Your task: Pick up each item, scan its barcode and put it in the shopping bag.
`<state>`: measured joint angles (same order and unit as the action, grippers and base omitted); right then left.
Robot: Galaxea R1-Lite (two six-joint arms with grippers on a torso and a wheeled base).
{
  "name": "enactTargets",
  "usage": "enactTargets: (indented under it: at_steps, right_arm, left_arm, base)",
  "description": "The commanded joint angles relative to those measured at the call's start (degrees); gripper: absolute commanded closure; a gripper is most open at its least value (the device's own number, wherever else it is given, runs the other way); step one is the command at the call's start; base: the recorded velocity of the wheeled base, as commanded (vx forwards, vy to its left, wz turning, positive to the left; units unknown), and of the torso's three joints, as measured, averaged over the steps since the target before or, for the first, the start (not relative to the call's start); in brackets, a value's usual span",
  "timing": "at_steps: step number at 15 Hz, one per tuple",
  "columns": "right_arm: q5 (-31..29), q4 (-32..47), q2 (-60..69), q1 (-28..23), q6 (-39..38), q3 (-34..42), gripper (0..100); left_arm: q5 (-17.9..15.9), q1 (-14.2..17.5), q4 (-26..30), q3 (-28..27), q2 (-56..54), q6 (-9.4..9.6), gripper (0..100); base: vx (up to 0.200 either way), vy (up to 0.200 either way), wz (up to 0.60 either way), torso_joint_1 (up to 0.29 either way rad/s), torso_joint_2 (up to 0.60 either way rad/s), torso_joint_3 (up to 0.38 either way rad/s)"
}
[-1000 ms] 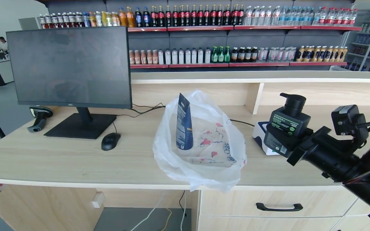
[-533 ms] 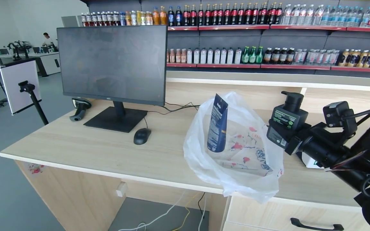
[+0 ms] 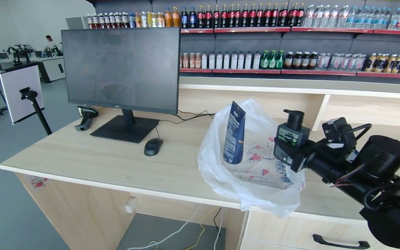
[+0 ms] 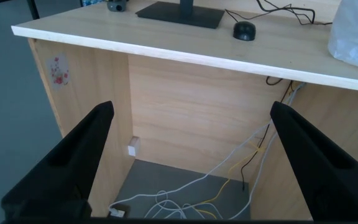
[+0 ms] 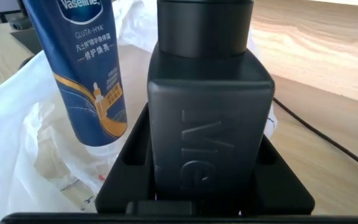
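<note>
One monitor [image 3: 121, 67], mouse [image 3: 153, 147], scanner [image 3: 86, 117], left of bag [image 3: 221, 173]

Black pump bottle [image 3: 288, 145] upright, beside bag [image 3: 221, 175]

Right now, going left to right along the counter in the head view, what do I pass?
Black handheld barcode scanner → black flat-screen monitor → black computer mouse → dark blue upright tube inside the clear plastic shopping bag → black square pump bottle held in the right pincer.
</note>
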<state>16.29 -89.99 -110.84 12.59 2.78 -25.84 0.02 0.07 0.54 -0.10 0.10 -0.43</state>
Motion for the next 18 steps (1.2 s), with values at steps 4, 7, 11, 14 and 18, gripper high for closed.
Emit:
enactTargets:
  at_steps: [4,7,11,14,18]
  right_arm:
    - [0.0,0.0,-3.6,1.4,-0.1,-1.3,100]
    - [0.0,0.0,-6.3,2.7,0.0,-3.5,100]
    - [0.0,0.0,-8.5,4.8,0.0,-4.5,100]
    - [0.0,0.0,-9.2,4.7,0.0,-4.5,100]
    - [0.0,0.0,-10.2,4.8,0.0,-4.7,100]
  left_arm:
    - [0.0,0.0,0.0,0.0,0.0,-0.01,0]
    - [0.0,0.0,0.0,0.0,0.0,-0.01,0]
    - [0.0,0.0,0.0,0.0,0.0,-0.01,0]
    - [0.1,0.0,0.0,0.0,0.0,-0.01,0]
    - [0.1,0.0,0.0,0.0,0.0,-0.01,0]
  base:
    - [0.0,0.0,0.0,0.0,0.0,0.0]
    - [0.0,0.0,0.0,0.0,0.0,0.0]
    - [0.0,0.0,0.0,0.0,0.0,0.0]
    - [0.0,0.0,0.0,0.0,0.0,0.0]
    - [0.0,0.0,0.0,0.0,0.0,0.0]
